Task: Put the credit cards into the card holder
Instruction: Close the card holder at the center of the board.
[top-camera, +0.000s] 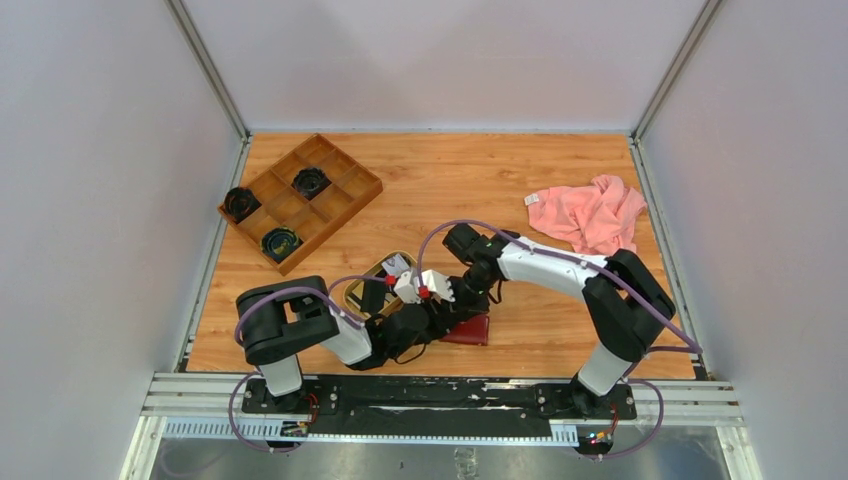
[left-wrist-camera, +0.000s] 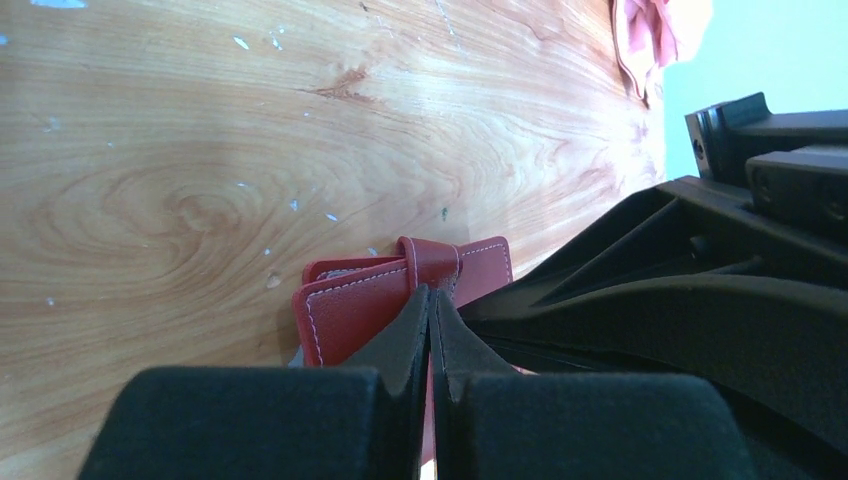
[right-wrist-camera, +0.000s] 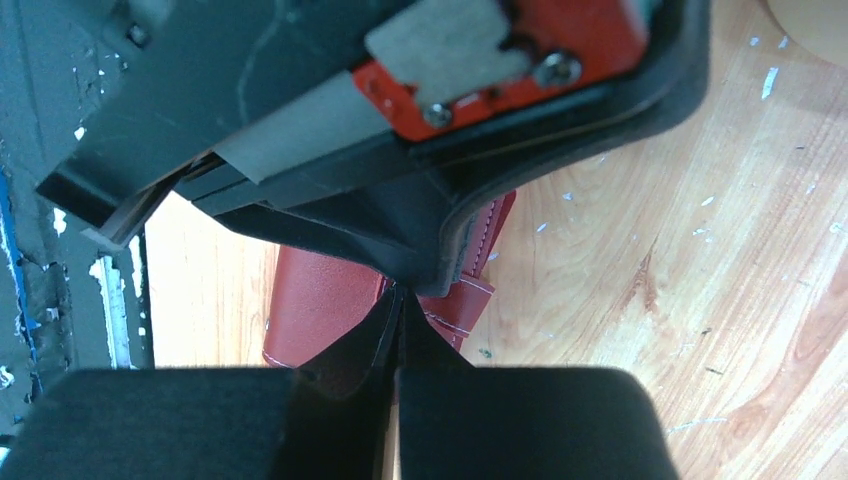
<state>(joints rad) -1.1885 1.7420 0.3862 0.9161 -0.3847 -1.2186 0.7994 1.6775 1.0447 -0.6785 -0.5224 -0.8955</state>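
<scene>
Your holder (left-wrist-camera: 348, 312) is dark red and leather-like, with white stitching along the edges and a small tab (left-wrist-camera: 432, 258) folded over one edge. It lies on the table (top-camera: 540, 200) close to the near edge, between the two bases. From above, its long side runs almost along that edge, only a little turned, and the grippers hide much of it.

The left gripper (left-wrist-camera: 430, 300) has its jaws pressed together right at the tab. A strip of red shows between the fingers, so they pinch a part of the holder. The left arm lies low and reaches to the right from its base, with the elbow folded.

The right gripper (right-wrist-camera: 396, 300) meets the holder from the far side. Its jaws are also closed to a thin line, and you cannot tell if something thin sits between them. The right arm rises, stretches left over the table, and its wrist bends down.

Farther away are a tray (top-camera: 348, 292), a box (top-camera: 335, 230) and a pink cloth (top-camera: 590, 212).
</scene>
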